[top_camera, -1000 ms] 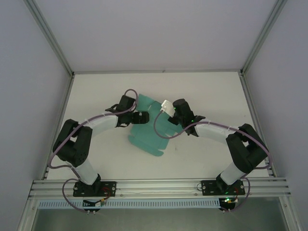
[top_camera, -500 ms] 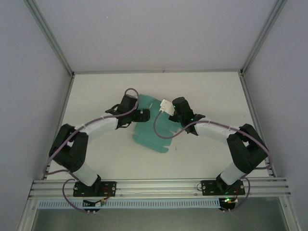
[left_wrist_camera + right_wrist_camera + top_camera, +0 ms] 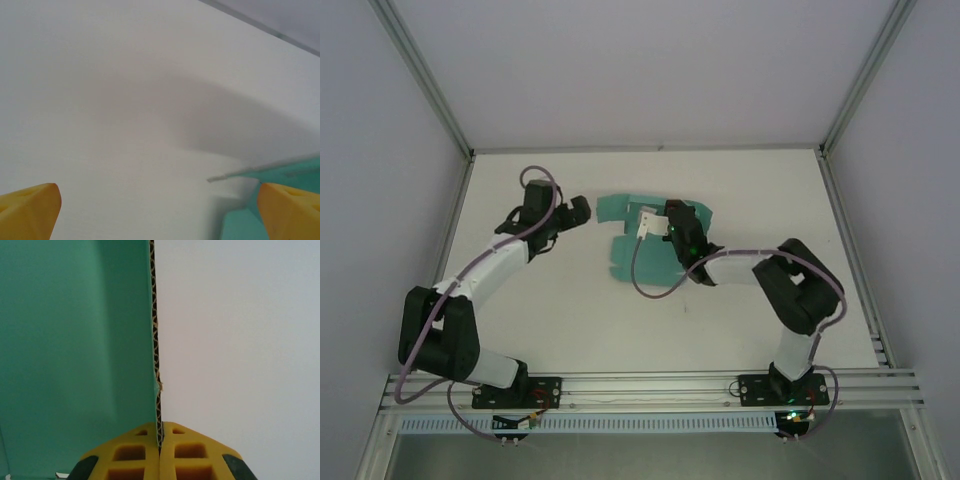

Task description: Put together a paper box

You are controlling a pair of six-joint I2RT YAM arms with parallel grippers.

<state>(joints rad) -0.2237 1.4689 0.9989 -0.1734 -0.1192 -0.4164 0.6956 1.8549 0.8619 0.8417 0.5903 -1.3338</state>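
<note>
Two grippers are over the white table (image 3: 530,300), and the teal paper box (image 3: 623,258) is between them as a partly folded sheet with flaps, not yet fully folded into a box.

The right gripper (image 3: 668,215) is on the far part of the sheet. In the right wrist view, the yellow fingers (image 3: 130,452) of this gripper (image 3: 160,440) are pressed together on the paper box (image 3: 75,340) and pinch one panel by its edge. The panel stands upright there. Its wavy cut edge runs straight forward from between the jaws, its teal face is on one side of them, and the bare table (image 3: 240,340) is on the other side.

The left gripper (image 3: 578,210) is beside the sheet, near its far corner, and a narrow strip of table separates them. In the left wrist view, the jaws of this gripper (image 3: 160,215) are spread wide and there is only table (image 3: 125,100) between them. One yellow finger (image 3: 30,212) is over bare table. The other finger is just beside the paper box (image 3: 235,227), where a thin flap is a little lifted from the table, in front of that fingertip. I cannot tell whether this finger touches the paper.
</note>
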